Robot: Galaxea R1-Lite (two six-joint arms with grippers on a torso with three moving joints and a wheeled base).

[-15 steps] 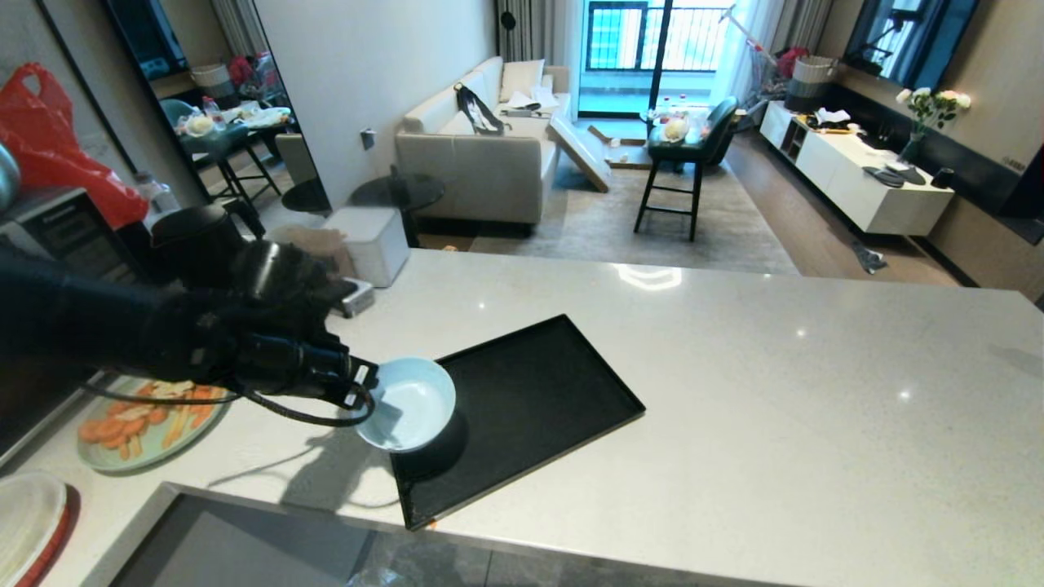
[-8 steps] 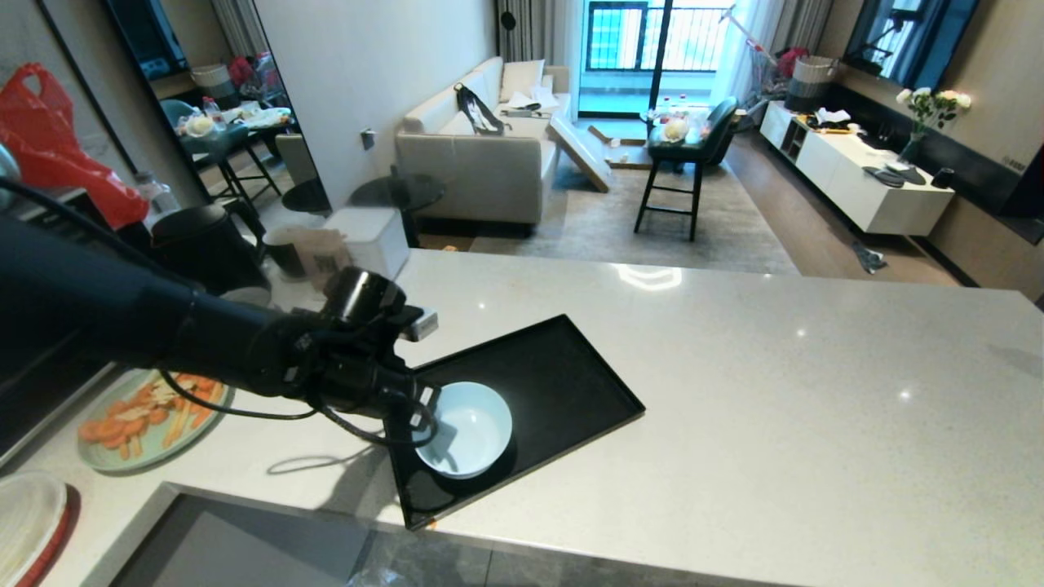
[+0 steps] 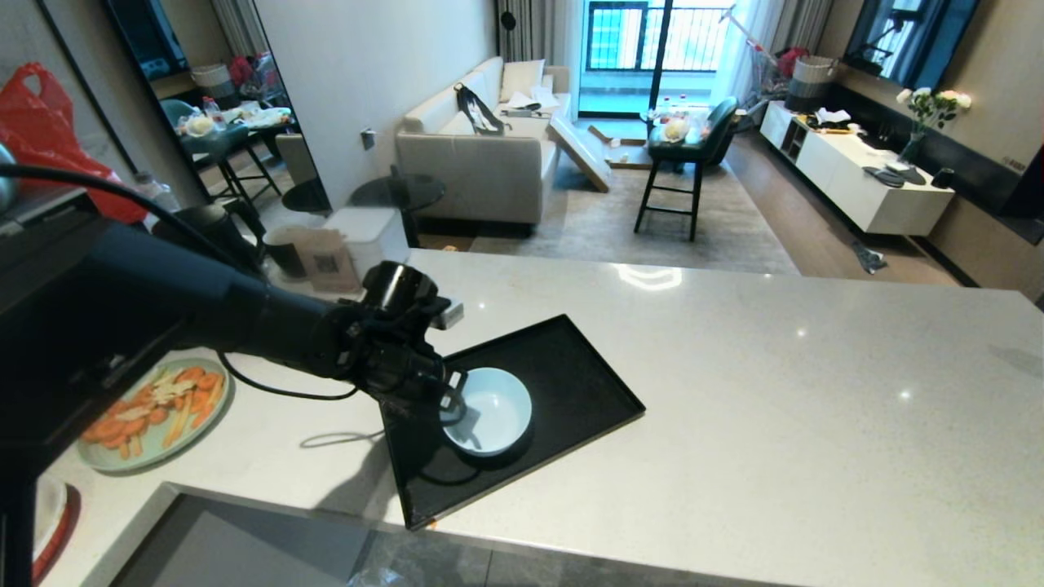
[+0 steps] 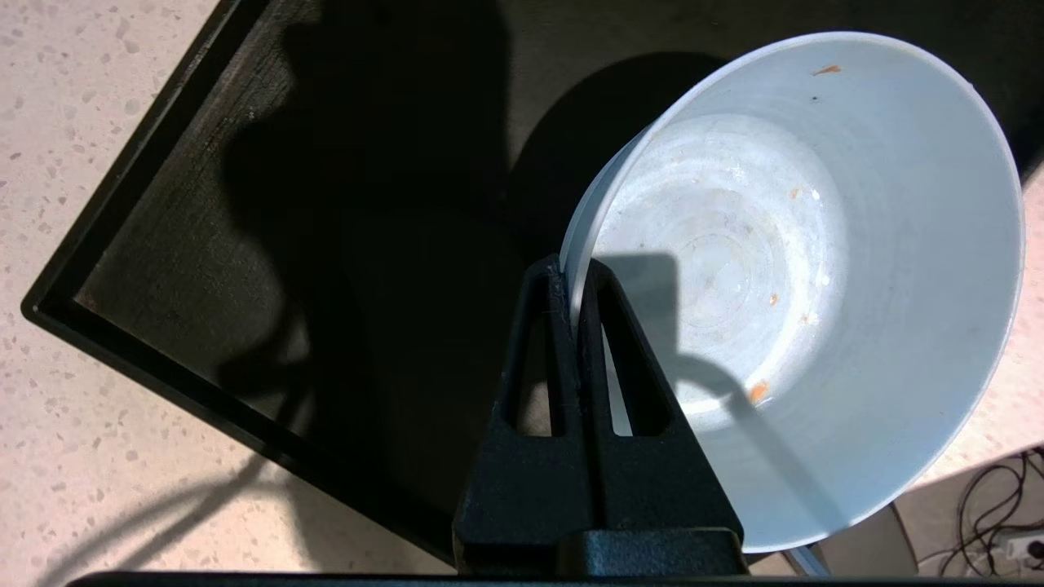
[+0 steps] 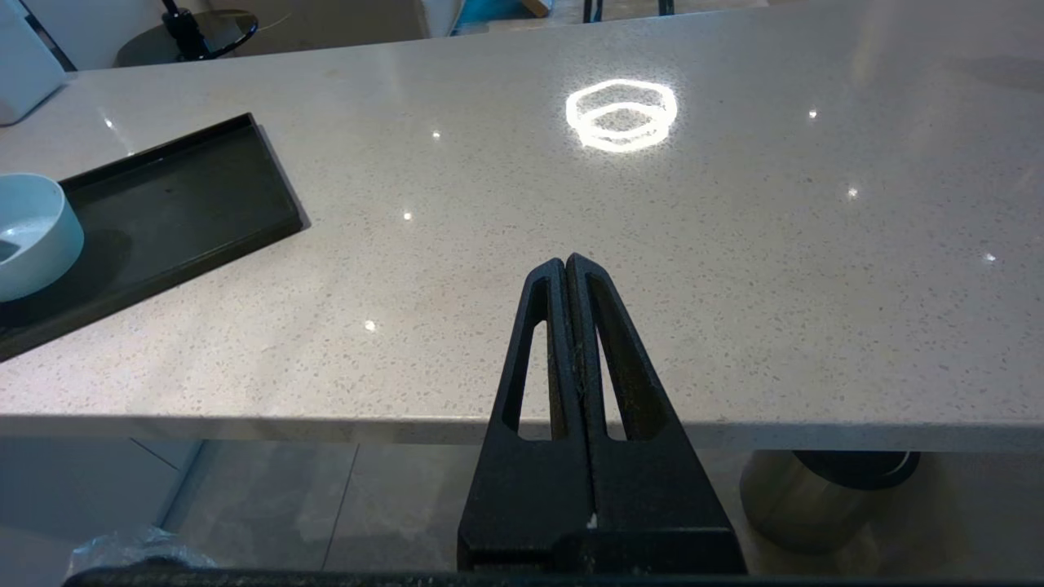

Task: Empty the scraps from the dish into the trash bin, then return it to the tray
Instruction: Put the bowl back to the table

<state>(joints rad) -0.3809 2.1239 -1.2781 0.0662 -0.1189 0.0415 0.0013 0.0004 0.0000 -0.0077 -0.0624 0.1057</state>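
While the pale-green plate (image 3: 151,414) of carrot sticks sits far left on the counter (image 3: 775,391), the left gripper (image 3: 451,394) is pinched tight on the dish (image 3: 489,410) rim, bowl over the tray (image 3: 571,383), basically empty, just orange specks. The right gripper (image 5: 568,269) hangs closed, holding nothing, off the counter's edge.

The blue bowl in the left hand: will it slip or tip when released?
The bowl looks glossy and rigid, so the left hand, pinching only its thin rim, could let it slip. It is nearly empty, probably light. It appears tilted over the tray, so it may rock when released.
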